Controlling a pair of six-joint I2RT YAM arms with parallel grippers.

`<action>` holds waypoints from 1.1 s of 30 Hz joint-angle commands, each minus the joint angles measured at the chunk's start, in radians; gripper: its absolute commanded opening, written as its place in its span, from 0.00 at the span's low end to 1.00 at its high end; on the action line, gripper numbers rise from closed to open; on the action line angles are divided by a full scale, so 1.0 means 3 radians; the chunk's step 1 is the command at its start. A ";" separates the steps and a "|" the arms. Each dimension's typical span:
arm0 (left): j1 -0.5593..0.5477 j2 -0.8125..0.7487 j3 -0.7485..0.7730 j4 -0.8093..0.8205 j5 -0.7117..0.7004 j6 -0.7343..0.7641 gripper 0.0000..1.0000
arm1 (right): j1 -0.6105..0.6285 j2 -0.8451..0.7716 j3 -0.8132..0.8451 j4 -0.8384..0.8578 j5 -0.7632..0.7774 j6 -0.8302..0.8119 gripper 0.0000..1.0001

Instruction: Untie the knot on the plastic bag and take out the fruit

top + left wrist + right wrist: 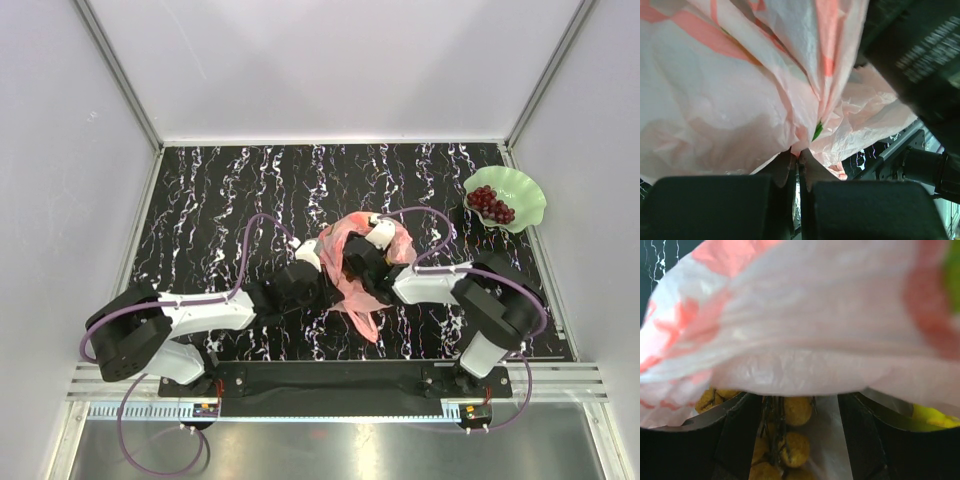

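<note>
The top view looks steeply down from above the near edge onto the whole black marbled counter (250,190). Both wrist views face forward along their fingers, pressed close against the crinkled pink translucent plastic bag (367,315), which all three views share.

- plastic bag (362,305): translucent pale pink with salmon-red printed patches
- table (250,190): black with white marble veining
- plate (528,192): light green
- grapes (491,204): dark red
- small round fruits (792,446): yellowish brown

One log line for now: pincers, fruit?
left pincer: shut on thin pink plastic bag | right pincer: open around small brown round fruit cluster | dark red grape bunch: on wavy green plate
</note>
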 commanded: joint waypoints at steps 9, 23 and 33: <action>-0.0017 -0.0098 0.0086 0.0004 -0.0109 0.0068 0.00 | -0.0082 0.0149 -0.0071 0.1158 -0.0007 -0.0270 0.34; 0.0453 -0.0338 0.0250 -0.0251 -0.0156 0.0272 0.00 | -0.0082 -0.1220 -0.0291 -0.0068 -0.0329 -0.0551 0.13; 0.0837 -0.0246 0.0720 -0.0451 0.0054 0.0488 0.00 | -0.0082 -0.2259 -0.0148 -0.0892 -0.0972 -0.1435 0.12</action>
